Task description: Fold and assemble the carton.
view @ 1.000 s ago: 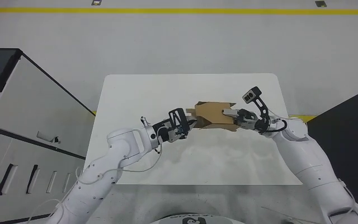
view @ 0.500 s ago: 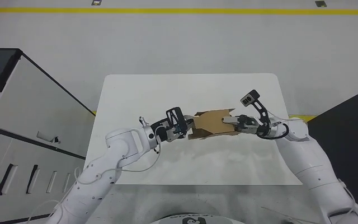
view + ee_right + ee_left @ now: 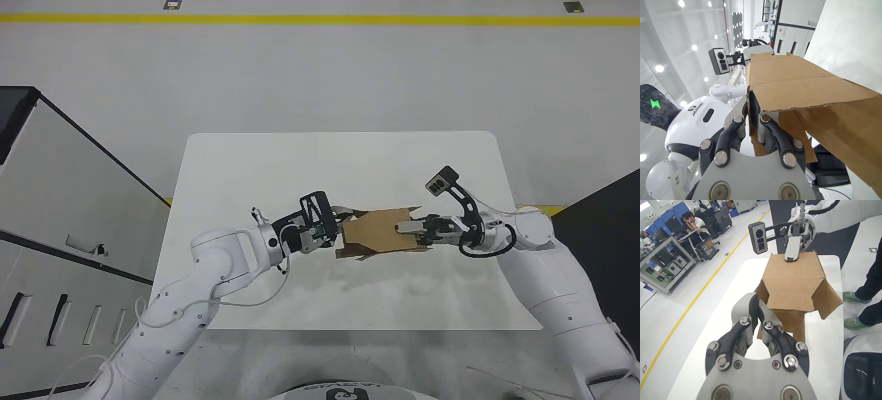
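At opposite carton ends, left claw and right claw grip cardboard.

the carton over the middle of the table — left gripper at its left end, right gripper at its right.

In the top view, mid-frame, the carton bridges the left gripper and the right gripper, each clamped on one end, barring passage between them. Open table surface lies above and below this line.
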Motion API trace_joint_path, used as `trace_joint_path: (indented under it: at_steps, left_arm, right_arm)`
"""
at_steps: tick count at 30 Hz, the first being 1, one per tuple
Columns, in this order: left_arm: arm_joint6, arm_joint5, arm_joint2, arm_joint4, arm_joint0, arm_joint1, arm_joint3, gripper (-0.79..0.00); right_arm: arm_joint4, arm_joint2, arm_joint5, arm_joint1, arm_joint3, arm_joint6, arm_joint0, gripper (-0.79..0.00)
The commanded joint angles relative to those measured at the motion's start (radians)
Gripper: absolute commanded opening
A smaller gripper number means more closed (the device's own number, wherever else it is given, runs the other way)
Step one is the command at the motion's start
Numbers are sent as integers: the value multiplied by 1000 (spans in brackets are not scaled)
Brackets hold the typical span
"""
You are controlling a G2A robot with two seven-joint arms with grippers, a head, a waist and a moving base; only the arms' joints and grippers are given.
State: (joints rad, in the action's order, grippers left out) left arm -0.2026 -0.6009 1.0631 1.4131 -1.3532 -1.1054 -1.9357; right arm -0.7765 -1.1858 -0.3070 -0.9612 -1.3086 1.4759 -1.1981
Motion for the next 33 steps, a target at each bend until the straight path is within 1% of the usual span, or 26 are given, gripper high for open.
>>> trace_joint_path:
  at_steps: [1, 6, 20, 33]
  left_arm:
    - [0, 1, 1, 2, 0, 0, 4, -785]
    - [-2, 3, 4, 9, -2, 1, 6, -785]
    - [0, 8, 1, 8, -3, 1, 2, -785]
    - [-6, 12, 3, 17, -1, 2, -4, -785]
  right_arm:
    - [-1, -2, -3, 0, 0, 5, -1, -785]
    - [-29, -13, -14, -2, 2, 24, -4, -785]
    - [8, -8, 15, -1, -54, 53, -9, -785]
    - [48, -4, 23, 5, -65, 60, -8, -785]
